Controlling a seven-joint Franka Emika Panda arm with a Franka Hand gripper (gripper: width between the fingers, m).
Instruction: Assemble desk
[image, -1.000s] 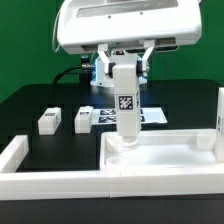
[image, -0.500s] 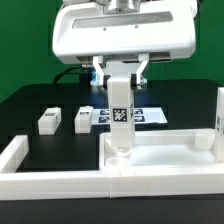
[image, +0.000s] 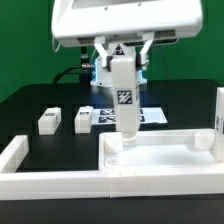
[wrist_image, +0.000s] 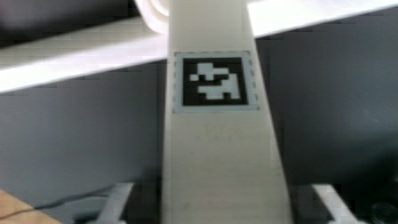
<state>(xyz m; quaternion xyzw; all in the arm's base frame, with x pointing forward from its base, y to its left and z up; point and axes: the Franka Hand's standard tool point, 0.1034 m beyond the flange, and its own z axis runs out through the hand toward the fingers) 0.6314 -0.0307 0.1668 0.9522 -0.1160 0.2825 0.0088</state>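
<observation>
My gripper (image: 121, 62) is shut on the top of a white square-section leg (image: 124, 100) with a black-and-white tag. The leg hangs slightly tilted, and its lower end is just above the near left corner hole (image: 115, 157) of the white tabletop (image: 165, 158). In the wrist view the leg (wrist_image: 217, 130) fills the middle and runs away from my gripper (wrist_image: 228, 205), with a finger (wrist_image: 125, 200) showing on each side. Another leg (image: 219, 115) stands upright at the tabletop's right edge. Two more legs (image: 48, 120) (image: 82, 119) lie on the black table at the exterior view's left.
The low white border wall (image: 45, 182) runs along the front and up the exterior view's left. The marker board (image: 145, 115) lies flat behind the tabletop. Cables and a blue-lit device sit behind my arm.
The held leg dipped toward the corner hole half a second ago. It now sits higher again with my gripper and leans a little more.
</observation>
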